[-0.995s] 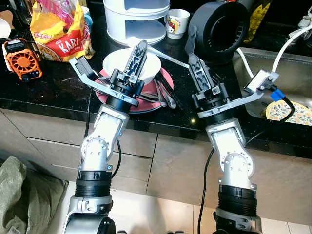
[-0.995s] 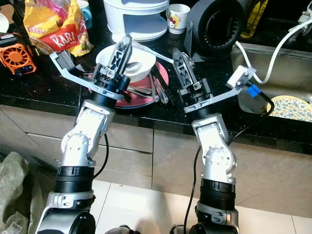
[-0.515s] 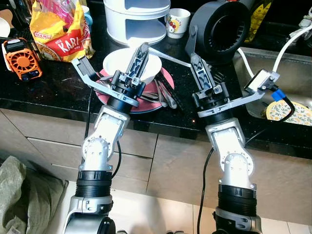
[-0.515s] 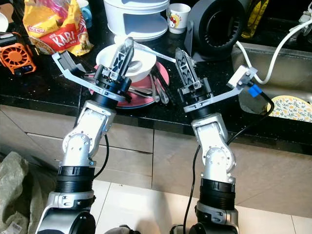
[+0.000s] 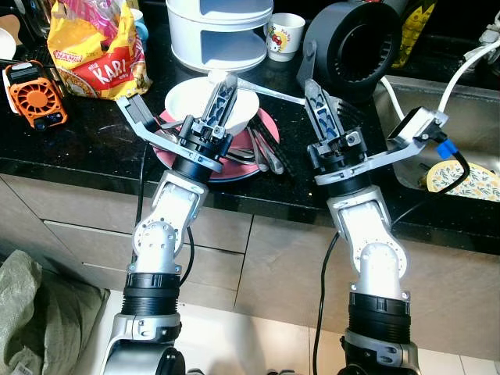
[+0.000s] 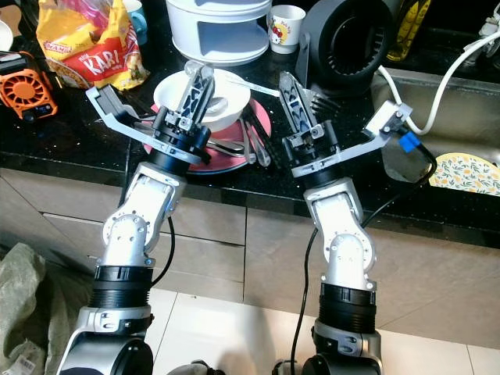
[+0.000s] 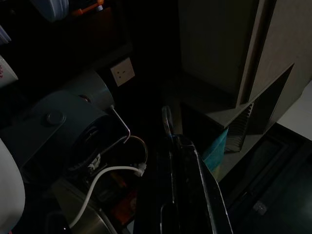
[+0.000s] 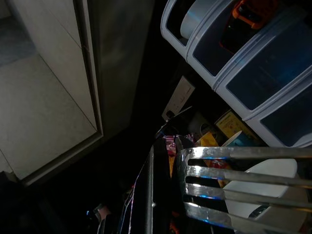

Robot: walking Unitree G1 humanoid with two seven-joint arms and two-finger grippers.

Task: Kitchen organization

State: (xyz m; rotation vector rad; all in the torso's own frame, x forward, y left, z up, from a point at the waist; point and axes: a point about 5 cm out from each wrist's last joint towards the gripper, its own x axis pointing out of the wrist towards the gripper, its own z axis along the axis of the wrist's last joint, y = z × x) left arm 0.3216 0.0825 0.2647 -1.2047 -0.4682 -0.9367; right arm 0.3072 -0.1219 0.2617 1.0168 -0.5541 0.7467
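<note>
My left gripper (image 5: 221,84) is over the white bowl (image 5: 187,105), shut on the handle end of a metal fork. The white bowl sits on a pink plate (image 5: 264,125) with loose cutlery (image 5: 266,155) beside it. To the right of the plate, my right gripper (image 5: 312,90) is shut on the same fork (image 8: 234,190). The fork's thin handle (image 5: 269,91) runs left toward the bowl, and its tines point right, toward the sink.
On the black counter (image 5: 86,141) stand a white tiered container (image 5: 219,31), a cup (image 5: 283,35), a round black appliance (image 5: 351,43), a snack bag (image 5: 98,47) and an orange fan (image 5: 35,94). A sink (image 5: 461,125) with a patterned plate (image 5: 469,181) lies at right.
Both grippers have barely moved. The end of the fork's handle now shows past the left fingertips, and the fork has shifted with the right gripper.
</note>
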